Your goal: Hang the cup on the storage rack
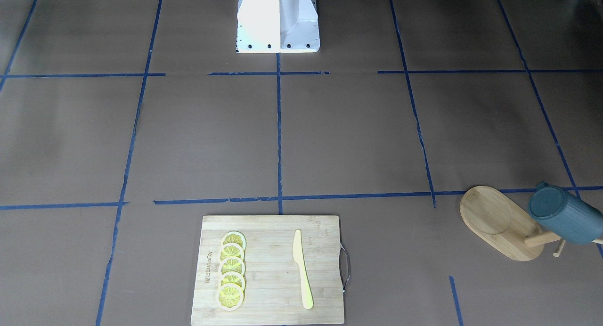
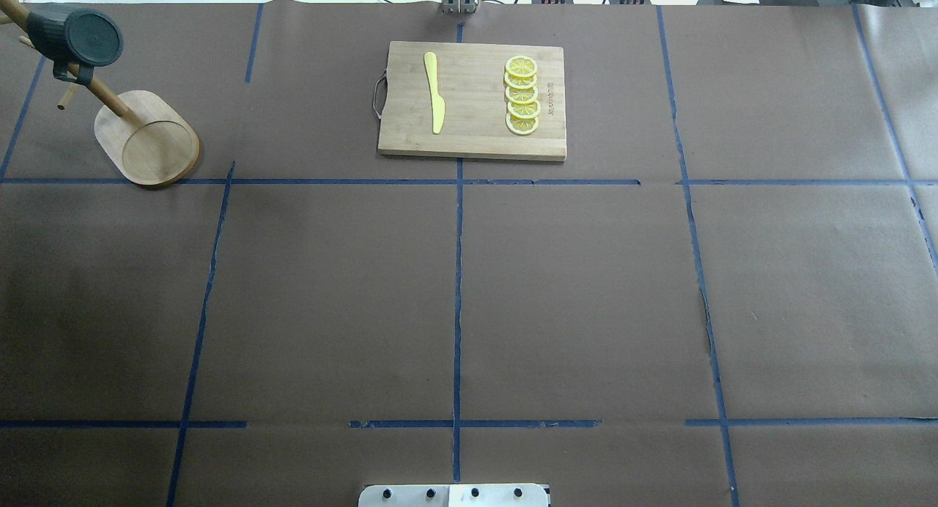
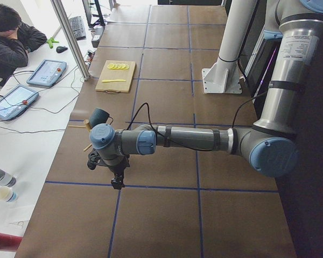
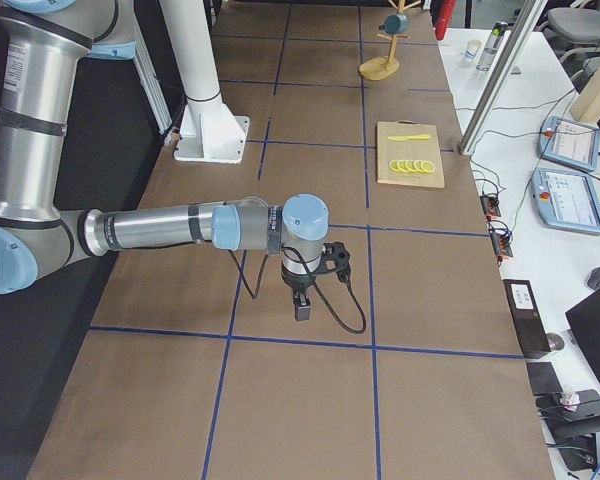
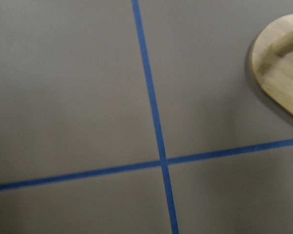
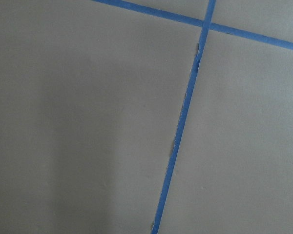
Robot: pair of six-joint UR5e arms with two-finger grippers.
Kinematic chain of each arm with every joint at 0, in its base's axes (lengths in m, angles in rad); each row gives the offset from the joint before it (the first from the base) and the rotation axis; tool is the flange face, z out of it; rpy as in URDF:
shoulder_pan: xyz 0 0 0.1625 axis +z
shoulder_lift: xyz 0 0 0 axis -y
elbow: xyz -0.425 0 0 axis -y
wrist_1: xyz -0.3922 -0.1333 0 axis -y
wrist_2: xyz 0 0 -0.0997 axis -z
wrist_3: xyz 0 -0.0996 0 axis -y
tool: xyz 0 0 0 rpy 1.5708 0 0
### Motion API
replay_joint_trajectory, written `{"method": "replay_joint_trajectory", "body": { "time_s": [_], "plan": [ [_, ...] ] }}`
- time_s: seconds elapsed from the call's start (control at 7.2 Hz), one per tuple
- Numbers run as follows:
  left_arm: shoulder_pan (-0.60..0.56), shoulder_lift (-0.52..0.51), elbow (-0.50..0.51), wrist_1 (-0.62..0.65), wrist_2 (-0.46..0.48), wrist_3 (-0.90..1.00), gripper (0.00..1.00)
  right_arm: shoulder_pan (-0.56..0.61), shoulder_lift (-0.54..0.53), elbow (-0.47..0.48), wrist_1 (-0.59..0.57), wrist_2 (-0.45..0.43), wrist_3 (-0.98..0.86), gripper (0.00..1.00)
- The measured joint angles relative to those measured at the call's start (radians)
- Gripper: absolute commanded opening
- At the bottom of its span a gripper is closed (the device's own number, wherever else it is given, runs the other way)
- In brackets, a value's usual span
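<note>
The dark teal-grey ribbed cup [image 2: 77, 34] sits with its mouth over a peg of the bamboo storage rack [image 2: 150, 141], which stands upright at the table's far left corner. Cup [image 1: 563, 215] and rack base [image 1: 490, 217] also show in the front-facing view, and small in the right view, cup [image 4: 395, 22] above rack [image 4: 380, 68]. My left gripper [image 3: 117, 180] hangs well above the paper, apart from the cup [image 3: 99, 114]. My right gripper [image 4: 302, 305] points down over the table's right part. I cannot tell whether either is open. The left wrist view shows the rack base edge [image 5: 283, 73].
A rectangular bamboo cutting board [image 2: 473, 100] with a metal handle lies at the far middle, bearing a yellow knife [image 2: 434, 93] and several lemon slices [image 2: 522, 95]. Brown paper with blue tape lines covers the table. An operator [image 3: 11, 40] sits beyond the far edge.
</note>
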Motion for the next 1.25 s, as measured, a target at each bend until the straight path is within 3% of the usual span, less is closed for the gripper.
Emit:
{"method": "replay_joint_trajectory", "body": {
  "time_s": [0.42, 1.25],
  "plan": [
    [-0.007, 0.106, -0.129, 0.006, 0.0, -0.003, 1.0, 0.0, 0.0, -0.002, 0.0, -0.002, 0.002, 1.0],
    [-0.007, 0.133, -0.147, -0.018, 0.007, -0.002, 1.0, 0.0, 0.0, -0.01, -0.001, -0.002, 0.002, 1.0]
  ]
}}
